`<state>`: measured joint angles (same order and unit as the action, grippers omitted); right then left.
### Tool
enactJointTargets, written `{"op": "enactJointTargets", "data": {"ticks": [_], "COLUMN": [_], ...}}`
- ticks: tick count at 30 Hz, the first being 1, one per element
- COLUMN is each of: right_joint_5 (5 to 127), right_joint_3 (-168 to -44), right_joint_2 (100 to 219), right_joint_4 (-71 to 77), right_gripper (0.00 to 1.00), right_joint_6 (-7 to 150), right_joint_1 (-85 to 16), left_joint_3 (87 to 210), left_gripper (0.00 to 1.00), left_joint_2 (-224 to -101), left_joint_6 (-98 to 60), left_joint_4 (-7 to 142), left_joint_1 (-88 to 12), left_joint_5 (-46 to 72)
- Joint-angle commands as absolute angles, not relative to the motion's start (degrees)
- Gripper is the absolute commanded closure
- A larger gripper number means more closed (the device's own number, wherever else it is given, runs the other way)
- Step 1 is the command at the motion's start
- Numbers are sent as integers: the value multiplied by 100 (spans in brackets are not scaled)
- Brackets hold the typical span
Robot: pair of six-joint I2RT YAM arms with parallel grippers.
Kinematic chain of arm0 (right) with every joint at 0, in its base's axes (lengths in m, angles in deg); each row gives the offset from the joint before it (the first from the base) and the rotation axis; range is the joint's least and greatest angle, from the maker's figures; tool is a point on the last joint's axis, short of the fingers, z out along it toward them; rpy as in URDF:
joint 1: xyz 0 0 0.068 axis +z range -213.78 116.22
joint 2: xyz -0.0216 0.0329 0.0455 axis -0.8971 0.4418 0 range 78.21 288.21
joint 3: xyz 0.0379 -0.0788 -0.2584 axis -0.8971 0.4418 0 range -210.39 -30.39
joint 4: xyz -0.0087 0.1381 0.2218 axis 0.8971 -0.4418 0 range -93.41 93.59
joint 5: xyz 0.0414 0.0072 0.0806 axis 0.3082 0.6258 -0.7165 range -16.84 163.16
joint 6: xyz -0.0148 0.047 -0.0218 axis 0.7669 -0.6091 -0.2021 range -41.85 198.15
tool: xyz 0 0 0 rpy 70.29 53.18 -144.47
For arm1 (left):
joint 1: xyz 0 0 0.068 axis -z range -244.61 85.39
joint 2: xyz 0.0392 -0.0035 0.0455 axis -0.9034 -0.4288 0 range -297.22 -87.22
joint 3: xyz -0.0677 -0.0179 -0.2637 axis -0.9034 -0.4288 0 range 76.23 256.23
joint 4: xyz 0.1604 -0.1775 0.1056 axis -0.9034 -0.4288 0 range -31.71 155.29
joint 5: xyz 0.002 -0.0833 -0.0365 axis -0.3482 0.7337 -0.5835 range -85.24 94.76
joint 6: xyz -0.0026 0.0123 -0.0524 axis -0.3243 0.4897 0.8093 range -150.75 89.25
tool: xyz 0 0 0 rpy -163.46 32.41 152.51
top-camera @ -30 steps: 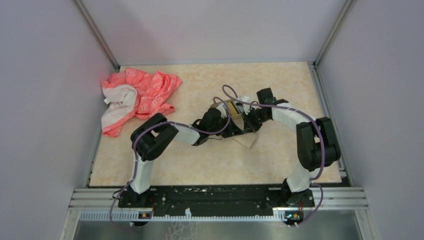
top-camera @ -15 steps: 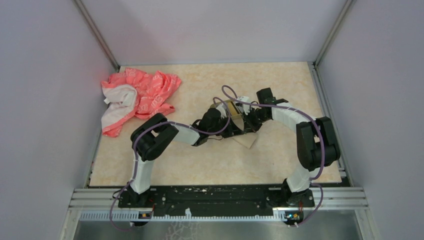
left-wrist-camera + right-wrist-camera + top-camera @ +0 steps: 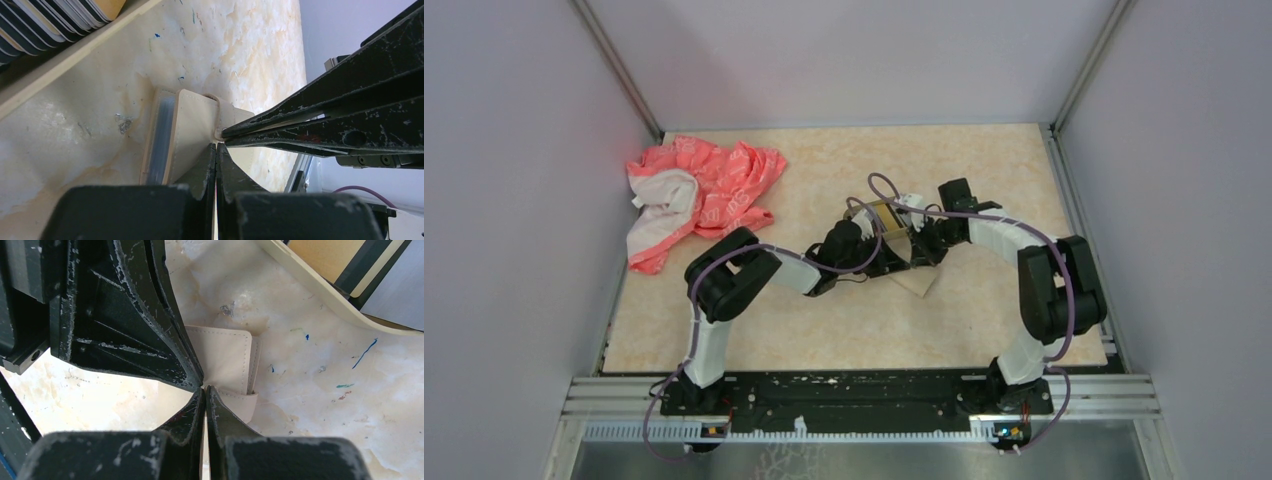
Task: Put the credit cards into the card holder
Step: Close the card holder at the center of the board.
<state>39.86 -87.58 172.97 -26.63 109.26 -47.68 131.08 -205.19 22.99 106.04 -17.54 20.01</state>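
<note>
The card holder [image 3: 192, 125] is a cream stitched sleeve lying on the table, with a bluish card edge [image 3: 162, 135] showing in its open side. It also shows in the right wrist view [image 3: 227, 357] and as a tan patch from above [image 3: 916, 282]. My left gripper [image 3: 216, 145] is shut on a thin cream flap of it. My right gripper [image 3: 205, 388] is shut on another flap, tip to tip with the left one. The credit cards [image 3: 50, 20] stand stacked in a gold-rimmed tin [image 3: 886, 215] just behind.
A crumpled pink and white cloth [image 3: 699, 195] lies at the back left. The tin's pale rim [image 3: 320, 290] runs close beside the sleeve. Both arms crowd the table's middle [image 3: 864, 245]. Grey walls enclose the table on three sides.
My left wrist has shifted slightly to the left. Both grippers stay shut at the sleeve, and the tin and the cloth have not moved.
</note>
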Motion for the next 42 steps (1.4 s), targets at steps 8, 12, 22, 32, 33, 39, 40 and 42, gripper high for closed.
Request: {"op": "enactJointTargets", "data": {"ticks": [8,12,22,32,33,39,40,42], "right_joint_5": [4510,4465,4209,4071,4030,3845,3879,3928], "right_joint_3": [-8188,-8099,-8034,-8040,-8063,-8183,-8200,-8235], "right_joint_2": [17384,17291,17402,17291,17281,17007,16984,16986], "right_joint_4": [-3526,-3601,-3806,-3661,-3638,-3440,-3418,-3412], "right_gripper": [100,100,100,100,100,100,100,100], "right_joint_6": [11195,11258,11515,11486,11469,11361,11350,11342], "right_joint_1": [-4834,-4950,-5337,-5349,-5349,-5318,-5274,-5189], "left_joint_3": [12696,12711,12721,12739,12738,12754,12748,12747], "left_gripper": [100,100,100,100,100,100,100,100], "left_joint_2": [-20624,-20586,-20554,-20543,-20536,-20525,-20529,-20534], "left_joint_6": [2069,2049,2062,2037,2032,1997,1996,1988], "left_joint_4": [9906,9886,9886,9862,9852,9825,9824,9818], "left_joint_1": [-1869,-1871,-1873,-1871,-1870,-1869,-1873,-1873], "left_joint_5": [1826,1819,1856,1864,1863,1872,1866,1878]}}
